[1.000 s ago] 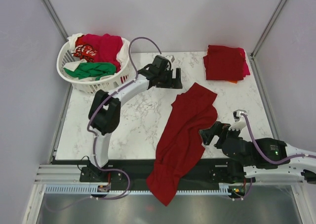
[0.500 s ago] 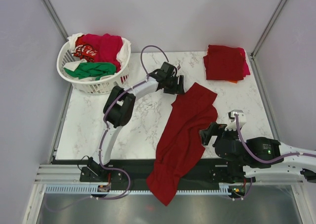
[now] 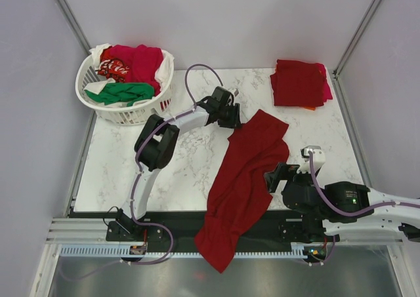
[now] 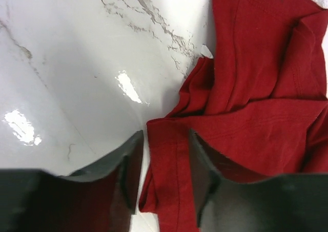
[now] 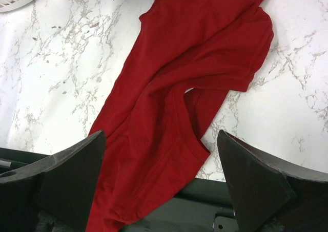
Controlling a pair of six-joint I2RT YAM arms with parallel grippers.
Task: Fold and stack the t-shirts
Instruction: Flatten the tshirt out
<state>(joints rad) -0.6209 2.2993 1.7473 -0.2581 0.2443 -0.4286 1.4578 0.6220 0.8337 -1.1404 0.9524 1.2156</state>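
Observation:
A dark red t-shirt point(image 3: 249, 166) lies crumpled in a long diagonal strip across the marble table, its lower end hanging over the near edge. My left gripper point(image 3: 231, 117) is down at the shirt's far left corner. In the left wrist view its jaws point(image 4: 165, 140) stand narrow astride a folded hem of the shirt point(image 4: 256, 88), with a thin sliver of table still showing beside the left finger. My right gripper point(image 3: 277, 178) hovers wide open over the shirt's near right side point(image 5: 174, 99), with nothing gripped point(image 5: 160, 140). Folded t-shirts point(image 3: 298, 82) are stacked at the back right.
A white lattice laundry basket point(image 3: 125, 113) at the back left holds red, green and white shirts point(image 3: 131, 64). The black rail point(image 3: 170, 221) runs along the table's near edge. Grey walls close in both sides.
My left arm came down at the shirt's far corner, and its jaws narrowed around the hem. The right gripper turned slightly, staying open.

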